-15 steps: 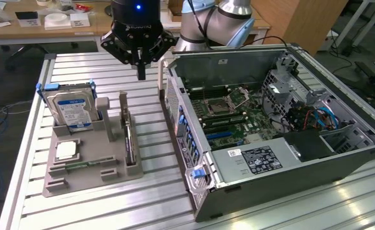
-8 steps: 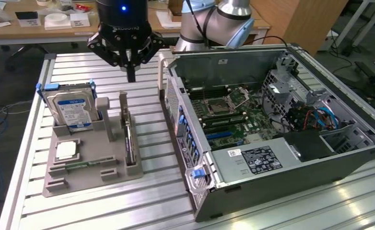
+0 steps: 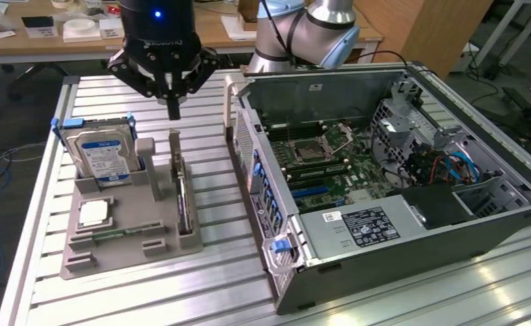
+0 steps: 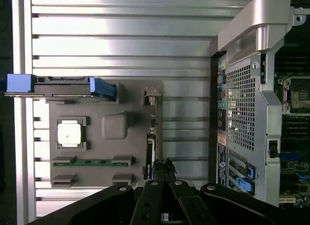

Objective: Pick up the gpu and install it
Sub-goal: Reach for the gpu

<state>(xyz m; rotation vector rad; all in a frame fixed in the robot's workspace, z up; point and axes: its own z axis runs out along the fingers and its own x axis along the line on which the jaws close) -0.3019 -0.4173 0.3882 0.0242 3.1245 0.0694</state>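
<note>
The gpu (image 3: 180,200) is a thin dark card standing edge-on in a slot on the right side of the grey holder tray (image 3: 121,255). Its metal end bracket is at the far end. From the wrist it appears as a narrow strip (image 4: 151,138). My gripper (image 3: 173,110) hangs above the card's far end, clear of it, with the fingers shut together and nothing between them. In the wrist view the closed fingertips (image 4: 163,166) sit just off one end of the card.
The tray also holds a blue-labelled hard drive (image 3: 107,153), a square processor chip (image 3: 94,214) and a memory stick (image 3: 111,234). An open computer case (image 3: 519,214) lies on the exterior view's right, its motherboard (image 3: 338,163) exposed. Everything rests on a slatted aluminium table (image 3: 220,292).
</note>
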